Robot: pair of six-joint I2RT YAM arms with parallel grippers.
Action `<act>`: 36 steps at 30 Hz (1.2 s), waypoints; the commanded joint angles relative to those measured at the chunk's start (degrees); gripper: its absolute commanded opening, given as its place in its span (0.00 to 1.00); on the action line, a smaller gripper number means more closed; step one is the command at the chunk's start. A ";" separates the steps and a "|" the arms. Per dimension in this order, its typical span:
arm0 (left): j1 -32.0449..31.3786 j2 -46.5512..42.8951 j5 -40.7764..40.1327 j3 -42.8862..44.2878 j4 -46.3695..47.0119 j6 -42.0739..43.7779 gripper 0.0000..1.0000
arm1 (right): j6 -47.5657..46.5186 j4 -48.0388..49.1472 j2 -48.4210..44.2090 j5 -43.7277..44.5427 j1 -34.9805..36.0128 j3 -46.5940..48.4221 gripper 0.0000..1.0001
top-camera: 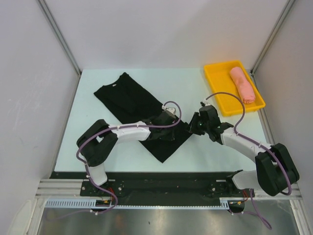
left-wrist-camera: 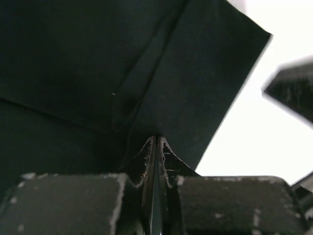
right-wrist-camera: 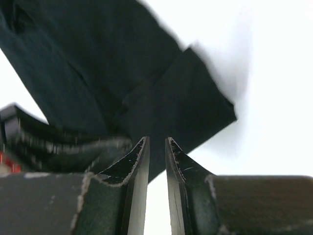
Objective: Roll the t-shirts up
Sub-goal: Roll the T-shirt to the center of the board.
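The black t-shirt (top-camera: 128, 98) lies diagonally across the table, folded into a long band. My left gripper (top-camera: 171, 121) rests on the band's right part, its jaws shut and empty. My right gripper (top-camera: 194, 126) is just right of the shirt's edge, its jaws a narrow gap apart and empty (right-wrist-camera: 156, 141), with the cloth's corner (right-wrist-camera: 161, 93) just beyond the tips. The salmon-pink shirt (top-camera: 242, 84) lies as a roll in the tray.
A yellow plastic tray (top-camera: 218, 93) stands at the back right of the table. Grey walls close in the left, back and right sides. The two grippers are close together near the shirt's right edge.
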 commanded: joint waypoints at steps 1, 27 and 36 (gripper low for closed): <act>0.60 0.88 -1.94 0.12 3.30 0.83 0.07 | 2.25 2.94 -1.31 -1.31 2.74 -1.81 0.25; 0.77 -4.38 -0.97 -3.67 4.62 0.38 0.15 | 2.96 7.42 1.96 -1.13 0.47 -2.44 0.27; -0.45 -12.64 -1.41 -8.22 2.60 -0.14 0.25 | 2.34 9.70 6.69 -2.98 -2.61 -0.41 0.26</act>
